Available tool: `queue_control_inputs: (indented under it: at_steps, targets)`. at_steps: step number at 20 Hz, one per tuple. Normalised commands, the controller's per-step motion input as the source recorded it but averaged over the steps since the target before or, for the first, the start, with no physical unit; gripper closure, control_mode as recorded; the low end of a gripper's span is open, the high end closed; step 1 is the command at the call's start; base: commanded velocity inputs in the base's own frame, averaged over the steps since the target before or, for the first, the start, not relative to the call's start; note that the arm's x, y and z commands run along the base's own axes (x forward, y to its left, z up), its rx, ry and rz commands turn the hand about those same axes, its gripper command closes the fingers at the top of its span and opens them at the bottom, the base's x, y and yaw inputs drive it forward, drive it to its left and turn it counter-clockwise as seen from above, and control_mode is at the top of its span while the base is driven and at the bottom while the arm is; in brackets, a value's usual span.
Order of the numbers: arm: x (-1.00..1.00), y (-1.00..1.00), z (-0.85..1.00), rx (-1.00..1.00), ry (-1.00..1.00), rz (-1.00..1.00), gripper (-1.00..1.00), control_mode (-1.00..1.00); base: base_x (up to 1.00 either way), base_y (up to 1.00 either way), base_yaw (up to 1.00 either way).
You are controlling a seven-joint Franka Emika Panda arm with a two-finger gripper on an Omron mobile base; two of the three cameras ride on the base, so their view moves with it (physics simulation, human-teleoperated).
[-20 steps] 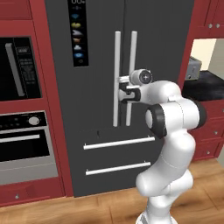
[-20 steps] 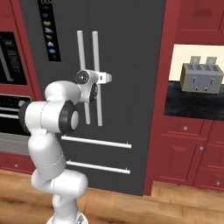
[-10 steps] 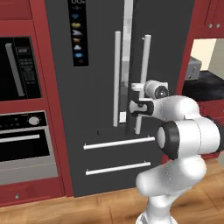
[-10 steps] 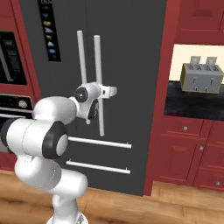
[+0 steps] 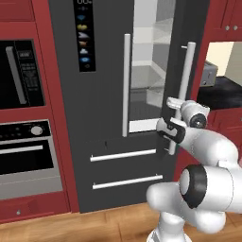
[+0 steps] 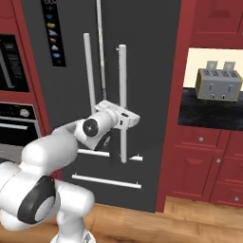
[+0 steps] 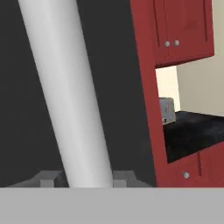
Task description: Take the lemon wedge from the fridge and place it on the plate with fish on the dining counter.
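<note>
In the hand view, the pincer (image 7: 83,179) straddled the right door's bar handle (image 7: 65,92), its tips either side of the pale bar and closed on it. That handle looked stiff and smooth, best held mid-length, squarely. Centre frame in the left base view, the fridge (image 5: 108,94) stood ajar, showing white shelves and clear bins whose contents could not be made out. The lemon wedge, probably light and slippery, was presumably still inside.
</note>
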Motion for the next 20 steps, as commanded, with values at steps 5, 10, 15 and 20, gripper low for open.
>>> queue_control_inputs:
  at_steps: [5,10,15,20]
  targets:
    - [-0.89,-0.71,0.91,0.05,0.00,-0.34,-1.00,-1.00,0.00,0.00,0.00]
    - [-0.84,0.29,0.78,0.01,-0.04,-0.36,-1.00,-1.00,0.00,0.00,0.00]
    - [0.27,1.00,0.28,0.00,-0.20,-0.34,-1.00,-1.00,0.00,0.00,0.00]
    - [0.98,0.19,0.15,0.00,0.01,-0.25,-1.00,-1.00,0.00,0.00,0.00]
